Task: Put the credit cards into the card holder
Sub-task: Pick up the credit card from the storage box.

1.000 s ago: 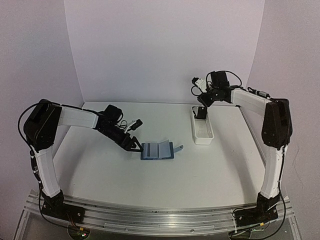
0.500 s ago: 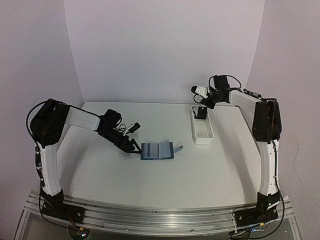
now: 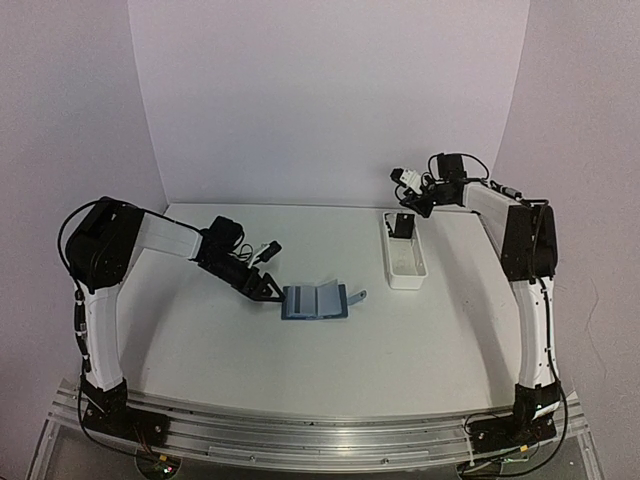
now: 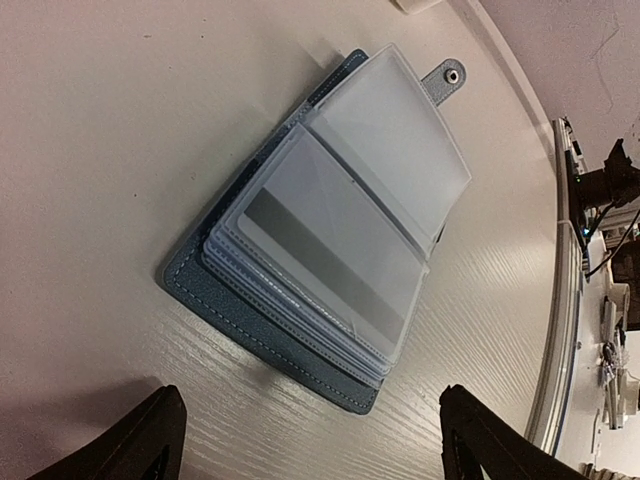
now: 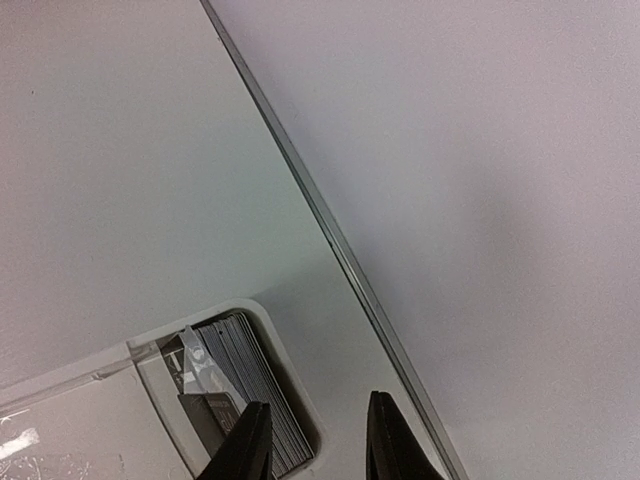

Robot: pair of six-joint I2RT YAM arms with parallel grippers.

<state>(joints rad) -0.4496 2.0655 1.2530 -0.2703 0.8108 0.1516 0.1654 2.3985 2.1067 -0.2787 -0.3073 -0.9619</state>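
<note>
Overhead, finds the small flat blue fold-over card holder (image 3: 315,301) lying open near the middle of the white table (image 3: 420,340), clasp tab to the right. Puts the left gripper (image 3: 268,290), black and two-fingered, low and just beside the holder's left edge. Only through the left wrist camera, makes out clear plastic sleeves and a pale card with a grey stripe (image 4: 330,270) in the top sleeve; shows that claw spread wide, touching nothing.

Overhead, sets the right gripper (image 5: 315,440) above the far end of the long white plastic tray (image 3: 407,262). From the right wrist alone, reveals a stack of dark-edged credit cards (image 5: 250,380) standing in that tray corner, just left of fingers drawn close with a narrow gap, nothing seen between; tips in view.
</note>
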